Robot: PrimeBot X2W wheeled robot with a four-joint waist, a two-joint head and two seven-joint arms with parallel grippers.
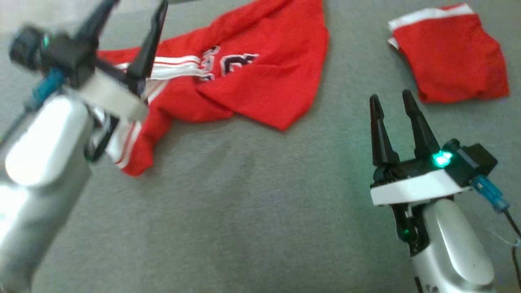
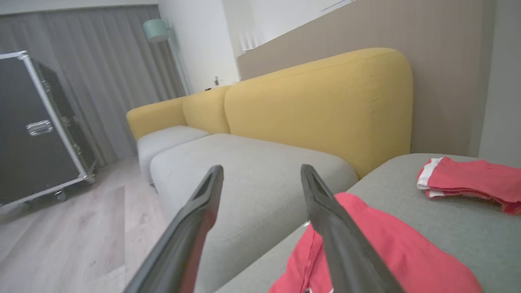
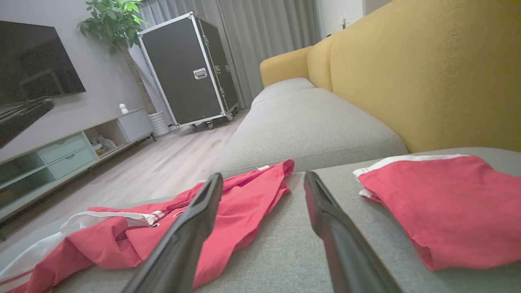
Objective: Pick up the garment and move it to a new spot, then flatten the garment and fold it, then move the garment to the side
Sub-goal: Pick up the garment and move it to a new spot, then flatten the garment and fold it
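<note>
jersey [image 1: 260,77]: red with white stripes, lying crumpled on the grey cushion [image 1: 244,203], toward its far left.
left fingers [image 2: 195,219]: spread wide, nothing between them; raised over the jersey's striped left end, apparently clear of the cloth.
right fingers [image 1: 380,130]: spread wide, empty; over bare cushion, well right of the jersey.
folded garment [image 1: 452,57]: red with white trim, far right, just beyond the right fingers, apart from the jersey.
count: two red garments, one crumpled and one folded; two pairs of fingers.
backrest [image 2: 317,106]: yellow, behind the cushion.
</note>
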